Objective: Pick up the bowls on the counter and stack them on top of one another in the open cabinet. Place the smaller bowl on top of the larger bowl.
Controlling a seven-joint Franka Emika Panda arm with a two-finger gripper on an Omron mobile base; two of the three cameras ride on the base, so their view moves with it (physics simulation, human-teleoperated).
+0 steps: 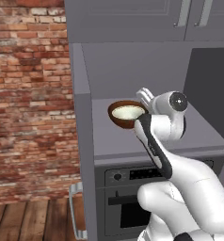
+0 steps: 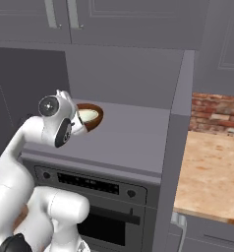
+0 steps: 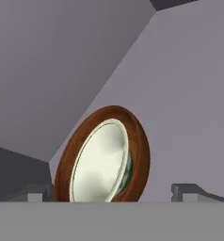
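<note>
The small bowl (image 1: 128, 112) sits nested inside the big brown bowl (image 1: 117, 118), and the pair rests on the grey shelf (image 1: 198, 132) of the open cabinet (image 1: 82, 141), above the oven (image 1: 128, 197). In the hand view the pale bowl (image 3: 102, 162) lies ringed all round by the brown rim (image 3: 140, 141), so the stack looks complete and in the right order: wide one below as a steady base, narrow one on top.

The hand (image 3: 113, 193) is released, its two fingertips (image 3: 184, 192) standing wide apart on either side of the stack and gripping nothing. It hovers just beside the bowls, on the side of the stack nearest the shelf's front edge, with the wrist (image 1: 172, 106) bent down toward them. Open fingers this close to the rim suggest the small bowl has been let go there.

The counter (image 2: 212, 172) lies beyond the cabinet's side wall from the stack, in front of the brick wall (image 2: 215, 113). The task appears essentially done; a clean retreat from the stack without nudging it is what remains.
</note>
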